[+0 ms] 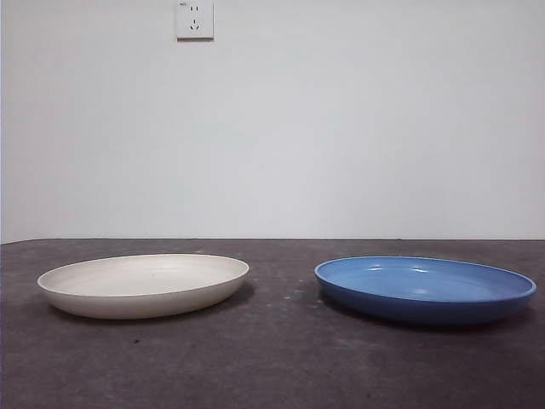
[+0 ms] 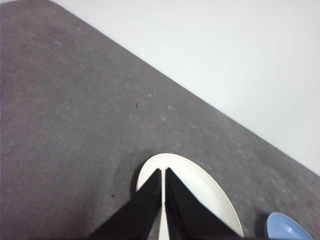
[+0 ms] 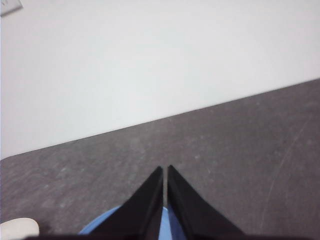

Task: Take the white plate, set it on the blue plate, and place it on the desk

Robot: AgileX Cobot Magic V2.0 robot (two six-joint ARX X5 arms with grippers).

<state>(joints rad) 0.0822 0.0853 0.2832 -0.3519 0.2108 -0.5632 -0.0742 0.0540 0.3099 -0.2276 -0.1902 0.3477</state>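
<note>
The white plate (image 1: 143, 285) sits on the desk (image 1: 272, 366), well apart from the blue plate (image 1: 425, 288) beside it. Neither arm shows in the front view. The left gripper (image 2: 163, 172) is held back from the white plate, jaws nearly closed and holding nothing. The right gripper (image 3: 165, 170) is held back from the blue plate, jaws likewise pressed together and bare.

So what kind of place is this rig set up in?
Probably a plain indoor test bench or lab, not a kitchen. A bare white wall with one socket stands behind a rough dark grey desk holding only a white plate and a blue plate.
</note>
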